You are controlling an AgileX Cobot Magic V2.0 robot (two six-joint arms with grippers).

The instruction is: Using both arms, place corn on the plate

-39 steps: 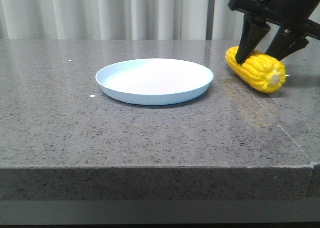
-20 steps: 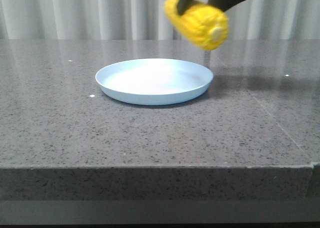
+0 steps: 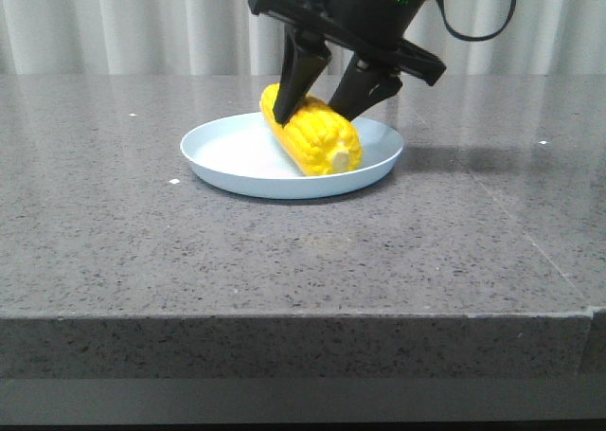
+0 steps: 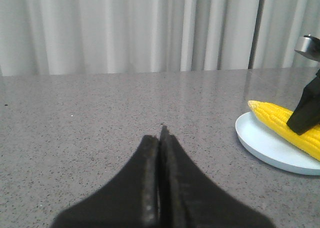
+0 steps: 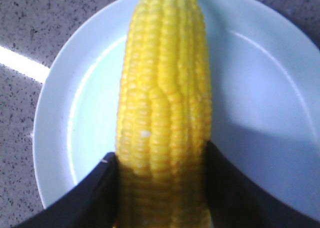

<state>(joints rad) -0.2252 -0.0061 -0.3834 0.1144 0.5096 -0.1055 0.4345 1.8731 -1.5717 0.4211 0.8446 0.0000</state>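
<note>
The yellow corn (image 3: pixel 312 137) lies across the pale blue plate (image 3: pixel 218 156), pale cut end toward the camera. My right gripper (image 3: pixel 317 109) comes down from above and is shut on the corn, one black finger on each side. The right wrist view shows the corn (image 5: pixel 165 97) running lengthwise over the plate (image 5: pixel 260 87) between my fingers (image 5: pixel 95 193). My left gripper (image 4: pixel 160 138) is shut and empty, low over the table to the left of the plate (image 4: pixel 265 148), where the corn (image 4: pixel 285 120) also shows. The left gripper is out of the front view.
The grey speckled table (image 3: pixel 284 251) has its front edge close to the camera. A seam (image 3: pixel 511 223) runs through the tabletop right of the plate. Pale curtains (image 3: pixel 142 24) hang behind the table.
The right gripper carried the corn up from the table at the right, leftward over the plate, and has lowered it onto the plate.
</note>
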